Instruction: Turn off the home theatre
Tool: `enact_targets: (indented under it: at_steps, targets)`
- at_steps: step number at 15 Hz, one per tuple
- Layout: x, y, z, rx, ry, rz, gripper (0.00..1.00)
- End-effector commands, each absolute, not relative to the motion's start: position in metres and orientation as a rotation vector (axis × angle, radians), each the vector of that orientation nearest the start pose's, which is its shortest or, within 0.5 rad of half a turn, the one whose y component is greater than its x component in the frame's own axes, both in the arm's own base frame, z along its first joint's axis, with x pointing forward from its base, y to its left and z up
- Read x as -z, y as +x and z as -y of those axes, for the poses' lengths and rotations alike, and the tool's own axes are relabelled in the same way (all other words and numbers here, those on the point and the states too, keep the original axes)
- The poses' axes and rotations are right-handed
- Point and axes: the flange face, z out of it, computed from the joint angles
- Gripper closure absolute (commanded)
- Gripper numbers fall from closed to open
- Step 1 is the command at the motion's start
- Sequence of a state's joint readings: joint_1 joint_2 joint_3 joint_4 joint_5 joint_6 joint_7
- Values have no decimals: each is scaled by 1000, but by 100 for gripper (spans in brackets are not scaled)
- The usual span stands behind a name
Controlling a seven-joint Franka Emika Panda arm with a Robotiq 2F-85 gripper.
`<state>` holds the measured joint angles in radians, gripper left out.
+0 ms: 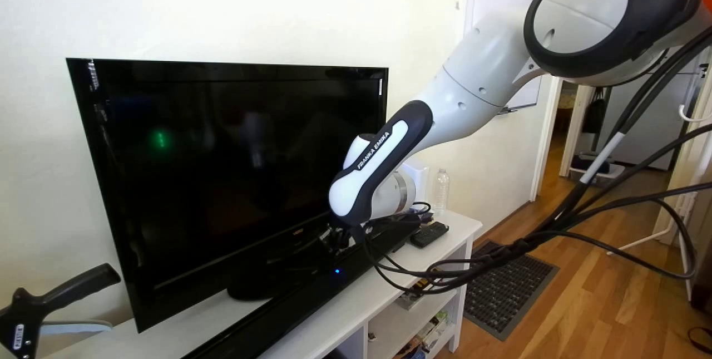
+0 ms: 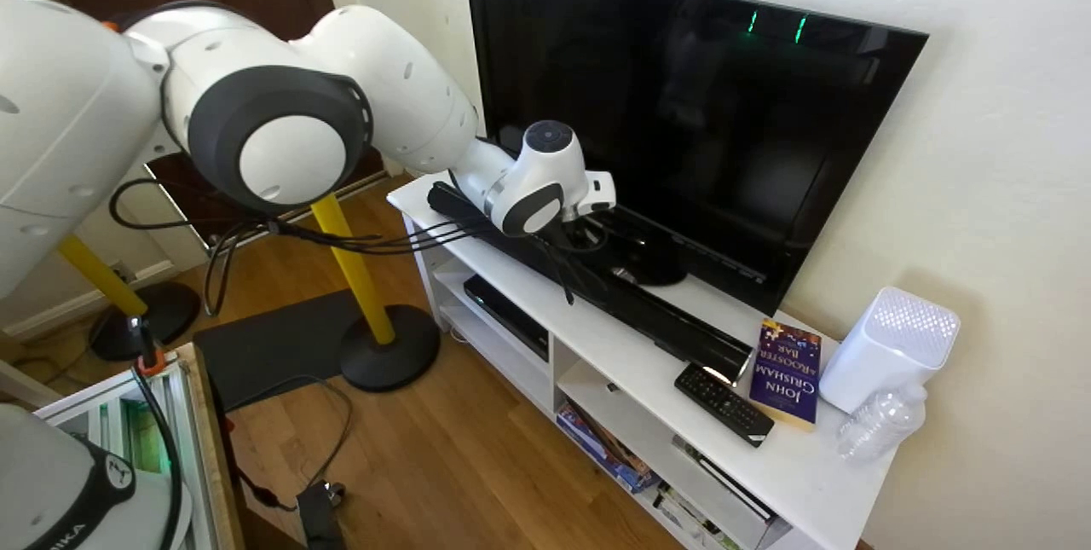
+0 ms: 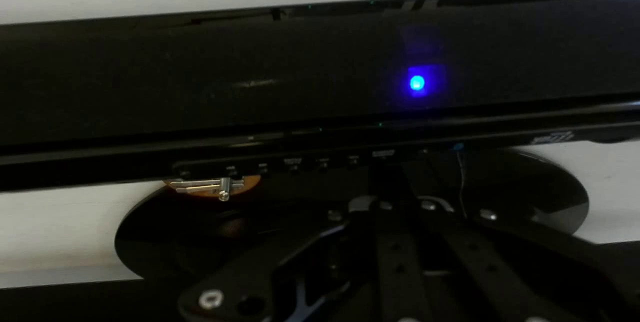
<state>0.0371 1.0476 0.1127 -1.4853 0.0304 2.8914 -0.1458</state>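
Home theatre [image 2: 669,320], a long, slim, glossy black soundbar with blue light [image 3: 417,83] lit, lies lengthwise before the large black flat-screen TV [image 2: 682,124]. Your black two-finger gripper [image 3: 392,182] is over the TV's glossy oval base [image 3: 165,242], fingers drawn together, nothing seen in their grip; contact with the soundbar you can't tell. Forward of the TV, past the soundbar: narrow strip of white cabinet [image 2: 597,335] top, then front edge. Right of the TV, facing its screen: black remote [image 2: 724,403], purple paperback [image 2: 788,371], white perforated-top box [image 2: 891,350], clear plastic bottle [image 2: 882,422]. Open shelves [image 2: 656,426] below the TV: slim black box [image 2: 507,315] left, flat printed items [image 2: 601,448] right.
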Motion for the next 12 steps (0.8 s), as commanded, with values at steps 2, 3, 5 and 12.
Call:
enact_targets:
  at_steps: [2,3,5,12]
  targets:
    - [-70,714,-89,472,-2977,266,100]
    - [-70,713,-89,469,-2978,267,100]
    - [-69,713,-88,464,-2977,264,100]
    - [-95,727,-93,638,-2966,300,100]
